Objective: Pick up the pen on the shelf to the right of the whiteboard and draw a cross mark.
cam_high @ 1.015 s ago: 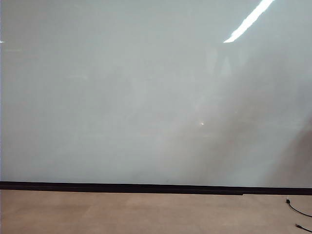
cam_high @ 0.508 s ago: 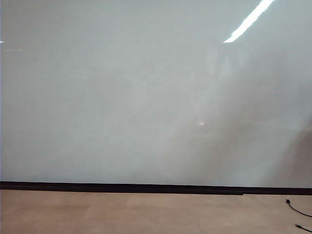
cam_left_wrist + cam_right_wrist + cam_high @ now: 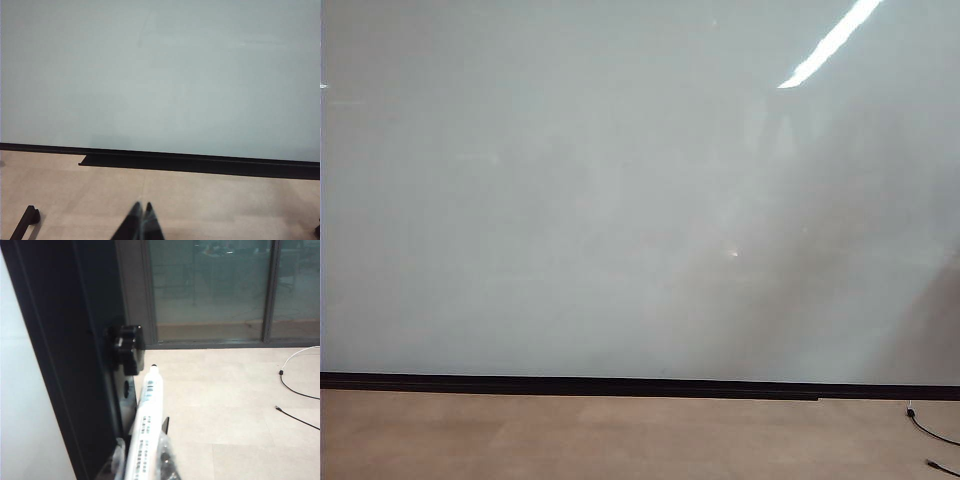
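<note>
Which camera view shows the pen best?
The right wrist view: the pen stands between the right gripper's fingers, its white barrel and black tip plain, beside a black frame. The exterior and left wrist views show none of it, only the whiteboard and floor.

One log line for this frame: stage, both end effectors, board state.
stage: pen grasp | right end effector: shut on pen, beside black frame | left end effector: shut, idle above floor | whiteboard: no mark
</note>
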Available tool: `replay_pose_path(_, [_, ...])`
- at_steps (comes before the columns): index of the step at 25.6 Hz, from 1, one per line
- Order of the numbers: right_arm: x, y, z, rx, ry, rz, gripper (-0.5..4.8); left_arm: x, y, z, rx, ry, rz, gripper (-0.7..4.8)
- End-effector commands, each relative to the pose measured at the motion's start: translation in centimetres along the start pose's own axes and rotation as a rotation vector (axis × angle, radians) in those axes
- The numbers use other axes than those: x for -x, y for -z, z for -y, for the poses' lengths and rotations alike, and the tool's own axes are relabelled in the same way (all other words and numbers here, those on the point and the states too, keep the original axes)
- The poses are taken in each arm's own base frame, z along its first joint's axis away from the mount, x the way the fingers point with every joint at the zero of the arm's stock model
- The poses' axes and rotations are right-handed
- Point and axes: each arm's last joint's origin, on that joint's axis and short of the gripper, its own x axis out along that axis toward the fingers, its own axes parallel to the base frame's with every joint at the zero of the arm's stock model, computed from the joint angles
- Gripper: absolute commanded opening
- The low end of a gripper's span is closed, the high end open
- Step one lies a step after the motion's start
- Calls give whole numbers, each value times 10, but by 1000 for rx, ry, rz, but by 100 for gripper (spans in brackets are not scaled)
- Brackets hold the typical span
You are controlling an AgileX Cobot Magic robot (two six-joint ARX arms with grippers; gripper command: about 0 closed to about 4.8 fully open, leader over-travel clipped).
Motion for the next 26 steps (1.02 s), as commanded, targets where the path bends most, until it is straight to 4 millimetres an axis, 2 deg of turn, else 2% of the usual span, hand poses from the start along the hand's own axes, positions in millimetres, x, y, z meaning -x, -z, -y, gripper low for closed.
replay_pose_path(1, [1,-2,2,6,10,13,-6,0,-2,0,-5,4,11,-5])
replay_pose_path(19, [6,-10,16,28,103,43,-6,0,-2,0,-4,4,11,-4])
replay_pose_path(23, [9,-16,16,37,142,60,-6,0,-2,0,-5,4,11,-5])
replay_pose_path(26, [18,-28,11,42,240,92,-6,0,-2,0,-5,4,11,-5])
